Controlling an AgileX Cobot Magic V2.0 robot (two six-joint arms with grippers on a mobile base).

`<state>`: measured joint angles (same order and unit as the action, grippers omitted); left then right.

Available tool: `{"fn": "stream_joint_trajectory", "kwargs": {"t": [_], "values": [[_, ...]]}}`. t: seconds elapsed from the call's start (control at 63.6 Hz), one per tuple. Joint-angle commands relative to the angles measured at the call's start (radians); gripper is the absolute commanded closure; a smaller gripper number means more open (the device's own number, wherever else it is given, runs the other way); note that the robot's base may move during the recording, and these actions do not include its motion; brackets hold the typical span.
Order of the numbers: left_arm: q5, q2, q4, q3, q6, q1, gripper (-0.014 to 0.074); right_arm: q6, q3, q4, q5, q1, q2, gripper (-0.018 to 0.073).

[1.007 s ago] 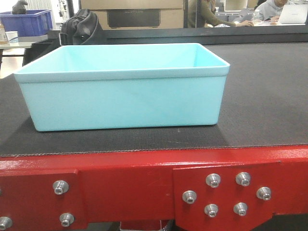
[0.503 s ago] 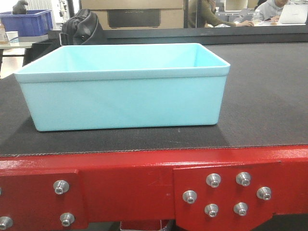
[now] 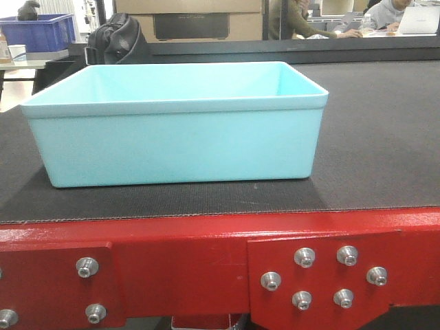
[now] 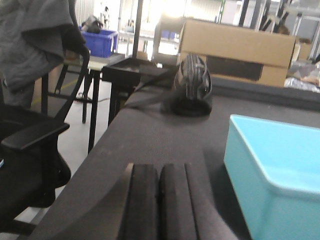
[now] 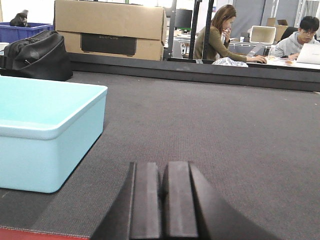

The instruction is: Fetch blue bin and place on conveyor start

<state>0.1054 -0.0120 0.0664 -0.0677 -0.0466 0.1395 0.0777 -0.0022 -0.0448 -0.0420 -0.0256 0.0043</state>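
The pale aqua blue bin (image 3: 179,124) stands empty and upright on the black belt of the conveyor start (image 3: 371,137), just behind its red bolted frame (image 3: 206,268). My left gripper (image 4: 159,172) is shut and empty over the belt, to the left of the bin (image 4: 277,175). My right gripper (image 5: 164,170) is shut and empty over the belt near the front edge, to the right of the bin (image 5: 45,135). Neither gripper touches the bin.
A black bag (image 3: 115,38) lies at the belt's far left end, a cardboard box (image 5: 110,27) behind it. A dark blue crate (image 3: 41,31) sits on a table at far left. An office chair (image 4: 30,145) stands left of the conveyor. People sit at desks (image 5: 300,37) behind.
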Motion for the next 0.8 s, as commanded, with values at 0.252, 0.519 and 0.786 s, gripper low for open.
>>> {"fn": "stream_joint_trajectory", "kwargs": {"t": [0.252,0.519,0.786], "values": [[-0.049,0.012,-0.032,0.068,0.003,-0.037,0.0707,0.0,0.002,-0.005,0.022,0.005,-0.004,0.0724],[-0.034,0.012,-0.054,0.068,0.003,-0.092,0.0707,0.0,0.002,-0.005,0.022,0.005,-0.004,0.0724],[-0.04,0.012,-0.054,0.068,0.003,-0.092,0.0707,0.0,0.002,-0.005,0.022,0.005,-0.004,0.0724]]}}
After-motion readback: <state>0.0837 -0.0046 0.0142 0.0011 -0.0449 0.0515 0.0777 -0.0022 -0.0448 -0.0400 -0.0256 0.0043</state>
